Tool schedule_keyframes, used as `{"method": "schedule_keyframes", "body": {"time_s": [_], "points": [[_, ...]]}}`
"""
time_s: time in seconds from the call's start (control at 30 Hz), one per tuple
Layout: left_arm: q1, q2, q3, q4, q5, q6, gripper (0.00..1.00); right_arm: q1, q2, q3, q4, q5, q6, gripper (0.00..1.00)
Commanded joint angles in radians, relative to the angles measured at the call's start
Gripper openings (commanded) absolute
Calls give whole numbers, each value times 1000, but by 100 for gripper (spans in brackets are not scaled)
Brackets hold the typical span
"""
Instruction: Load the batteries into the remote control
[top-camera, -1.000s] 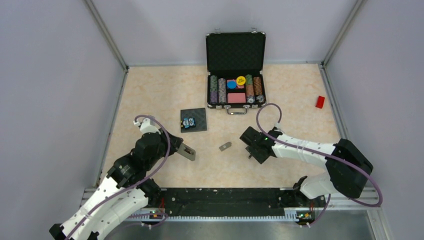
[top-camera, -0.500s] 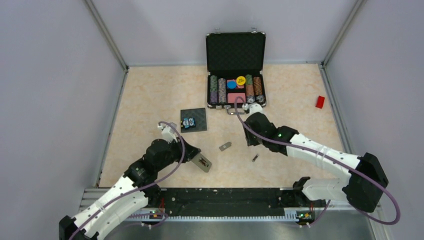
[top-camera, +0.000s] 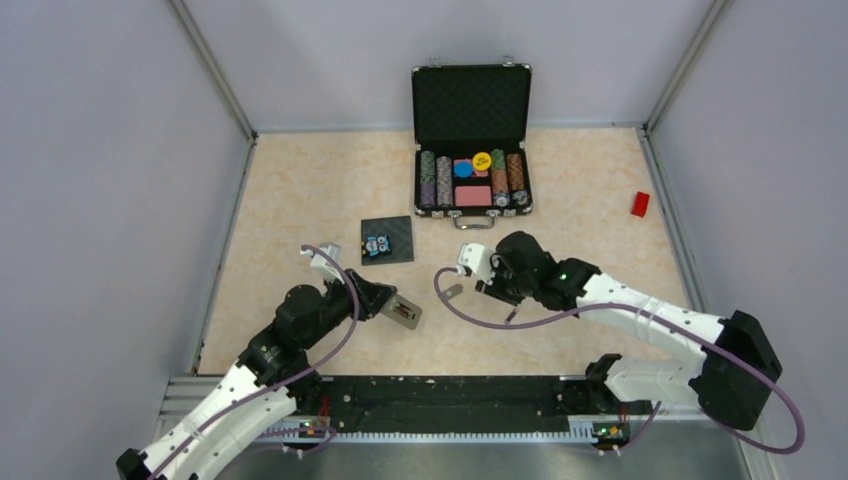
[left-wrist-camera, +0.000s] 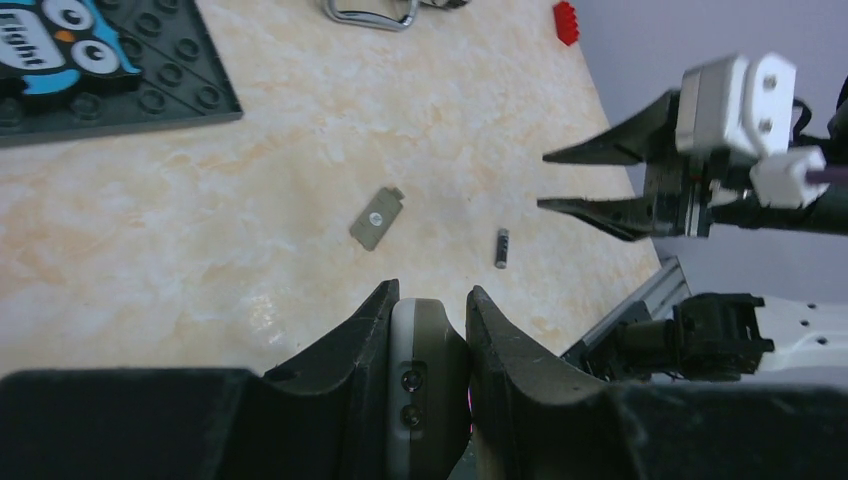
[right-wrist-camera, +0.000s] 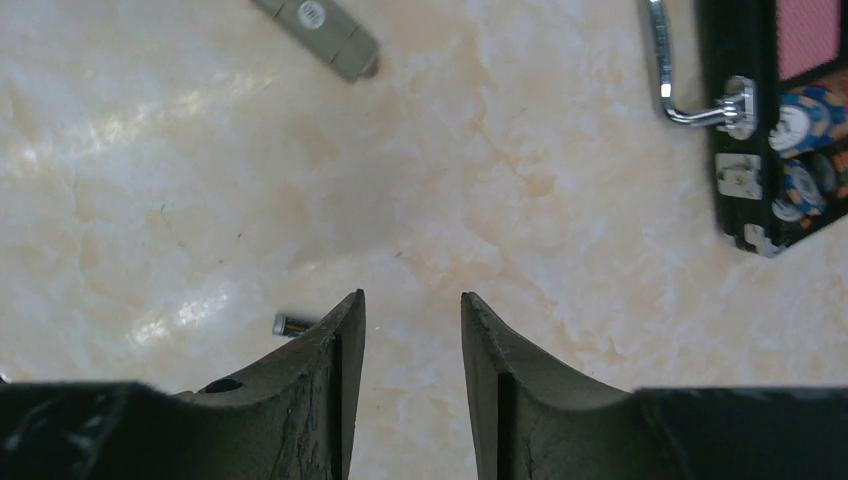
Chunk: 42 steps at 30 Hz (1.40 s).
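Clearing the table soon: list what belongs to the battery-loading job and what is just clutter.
Job: slim grey-backed remote control in left pincer; small dark cylindrical battery; flat grey plate, probably its cover.
Clutter: black poker-chip case; black studded square pad; small red brick.

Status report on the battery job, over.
Left gripper shut on remote control. Right gripper open, empty, one loose battery on table beside it. Second battery not seen. Grey cover plate lies apart, nothing blocking.
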Motion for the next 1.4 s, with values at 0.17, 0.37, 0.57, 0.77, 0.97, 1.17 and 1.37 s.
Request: {"method": "schedule_keyframes", "body": {"time_s": [0.17,0.37,0.57,0.77,0.97,1.17,1.37], "points": [[12,-20,59,-137,-302,-40,0,-7,219,103,-272,-193,-209,39],[64,23,53,-143,-303,-74,0,-8,318,132,-287,-202,-250,39],[117,43,57,-129,-264,-52,0,-8,333,138,-298,-186,-276,39],[160,82,55,-89,-216,-48,0,-9,323,104,-295,-179,-285,39],[192,108,46,-54,-171,-48,0,-16,305,54,-231,-156,-289,39],[217,131,51,-34,-140,-46,0,-26,331,43,-203,-152,-301,39],[235,139,58,-31,-119,-40,0,-28,362,29,-177,-156,-296,36]]}}
